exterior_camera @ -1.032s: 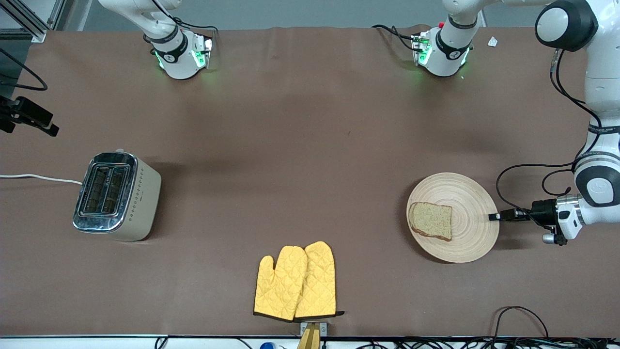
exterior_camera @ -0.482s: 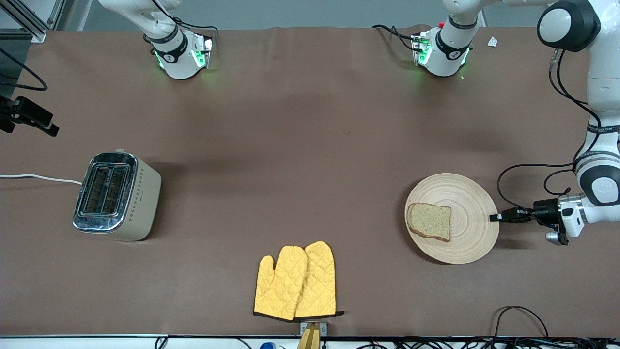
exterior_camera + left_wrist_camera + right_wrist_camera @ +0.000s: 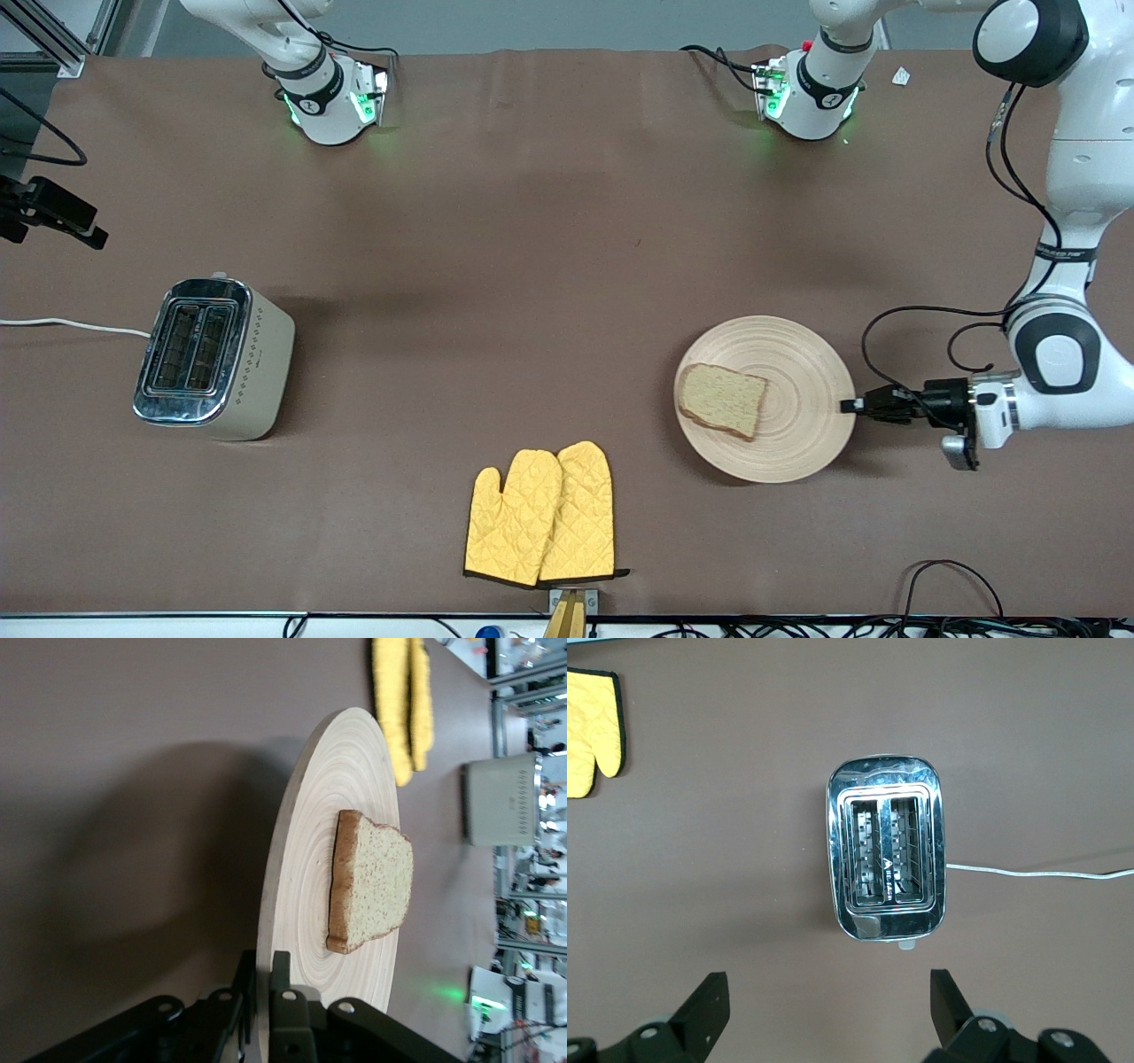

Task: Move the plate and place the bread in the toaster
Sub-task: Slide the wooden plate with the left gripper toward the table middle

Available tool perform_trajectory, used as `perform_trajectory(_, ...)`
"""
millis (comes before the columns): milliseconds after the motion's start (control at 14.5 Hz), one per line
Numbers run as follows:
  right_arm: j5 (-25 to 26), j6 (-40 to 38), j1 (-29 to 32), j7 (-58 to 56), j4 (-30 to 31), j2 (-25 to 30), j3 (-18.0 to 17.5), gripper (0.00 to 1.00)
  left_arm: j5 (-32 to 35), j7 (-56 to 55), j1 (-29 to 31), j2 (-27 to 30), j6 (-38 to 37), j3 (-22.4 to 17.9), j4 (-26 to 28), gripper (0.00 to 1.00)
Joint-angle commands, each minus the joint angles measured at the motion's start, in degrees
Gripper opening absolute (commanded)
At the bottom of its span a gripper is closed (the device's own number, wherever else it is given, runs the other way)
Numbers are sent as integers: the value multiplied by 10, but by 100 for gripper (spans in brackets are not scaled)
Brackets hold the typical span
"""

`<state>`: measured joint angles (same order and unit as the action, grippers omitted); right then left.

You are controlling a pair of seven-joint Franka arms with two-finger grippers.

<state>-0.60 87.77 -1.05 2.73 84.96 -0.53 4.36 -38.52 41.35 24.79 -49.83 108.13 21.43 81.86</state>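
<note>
Looking through our right wrist view, we are seeing our right gripper (image 3: pixel 824 1010) hanging wide open, empty, over the toaster (image 3: pixel 888 858); our left gripper (image 3: pixel 852 406), reaching in level, is clamping the plate (image 3: pixel 797 354) rim, the bread (image 3: pixel 724 411) lying on it.

Robot lab bench
Two arm bases (image 3: pixel 332 102) bolted to a brown-covered table (image 3: pixel 549 248); loose cables (image 3: pixel 948 576) along its edge.

Beige wooden plate (image 3: pixel 788 425) carries speckled bread (image 3: pixel 724 412) (lying flat); cream-and-chrome toaster (image 3: pixel 213 358) stands upright, slots empty.
</note>
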Motion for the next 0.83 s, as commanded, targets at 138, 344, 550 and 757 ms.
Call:
perform_trajectory(138,-2,-4,3,-5,-1,1,-1,100,-30,-15,-12,2,1,55,11,0)
perform_trajectory(344,-2,-4,3,-5,-1,2,-1,100,-56,-15,-15,12,46,87,62,0)
perform_trajectory(550,-2,-4,3,-5,-1,1,-1,100,-83,-15,-15,19,146,141,126,0)
perform_trajectory(757,-2,-4,3,-5,-1,1,-1,100,-135,-15,-13,18,248,197,187,0)
